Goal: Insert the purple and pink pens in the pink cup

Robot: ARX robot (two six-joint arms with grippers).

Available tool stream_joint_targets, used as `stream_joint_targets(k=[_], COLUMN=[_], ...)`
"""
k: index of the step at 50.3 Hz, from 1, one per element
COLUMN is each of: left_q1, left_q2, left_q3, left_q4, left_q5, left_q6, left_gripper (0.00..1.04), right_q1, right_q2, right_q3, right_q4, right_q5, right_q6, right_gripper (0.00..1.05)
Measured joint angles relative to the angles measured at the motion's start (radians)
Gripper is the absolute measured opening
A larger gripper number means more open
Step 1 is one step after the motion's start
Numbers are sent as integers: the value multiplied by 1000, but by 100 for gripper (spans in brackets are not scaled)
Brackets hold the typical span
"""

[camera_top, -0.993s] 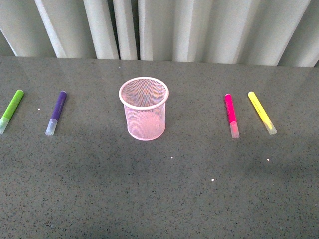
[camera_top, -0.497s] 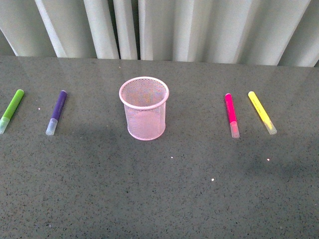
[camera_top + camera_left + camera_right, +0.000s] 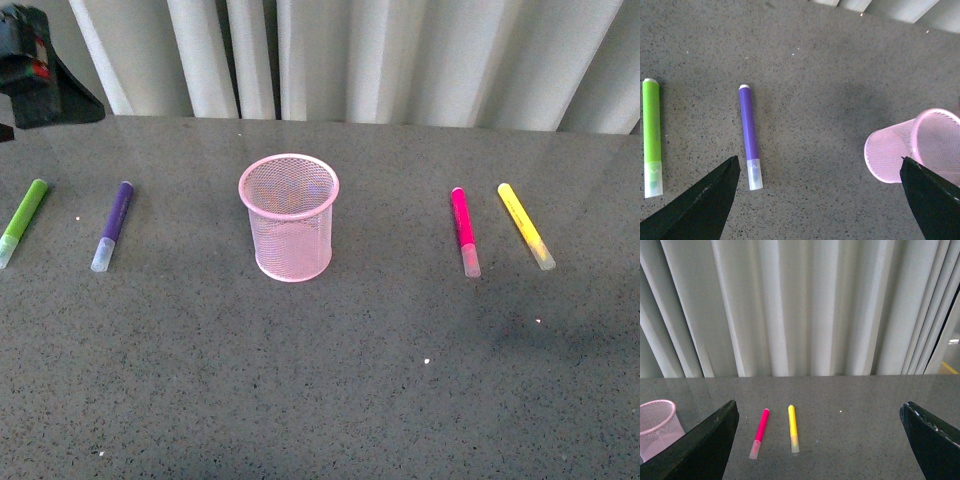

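The dark grey speckled bench (image 3: 330, 380) looks like faintly glossy stone, the pale pink cylindrical cup (image 3: 291, 240) is fine wire mesh under a smooth rim, the deep purple marker pen (image 3: 114, 222) and magenta-pink marker pen (image 3: 462, 225) are smooth plastic with frosted caps, and the white pleated curtain (image 3: 400, 60) is matt cloth.

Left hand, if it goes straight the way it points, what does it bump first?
Most likely bare table, between the purple pen and the cup. The left hand points down, open wide, with neither thing right ahead, though depth is hard to judge.
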Motion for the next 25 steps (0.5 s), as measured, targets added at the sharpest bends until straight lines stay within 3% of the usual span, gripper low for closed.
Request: stream_joint_targets(k=[8,25], left_q1=[-20,-51], left_q2=[113,382], left_q3=[42,167], left_q4=[16,116], left_q5=[-20,-165], left_q6=[51,137], left_gripper=[98,98], right_q1=[0,0], right_q2=[0,0], right_q3=[0,0], right_q4=[0,0], right_q5=[0,0], right_q6=[0,0], right_gripper=[98,98])
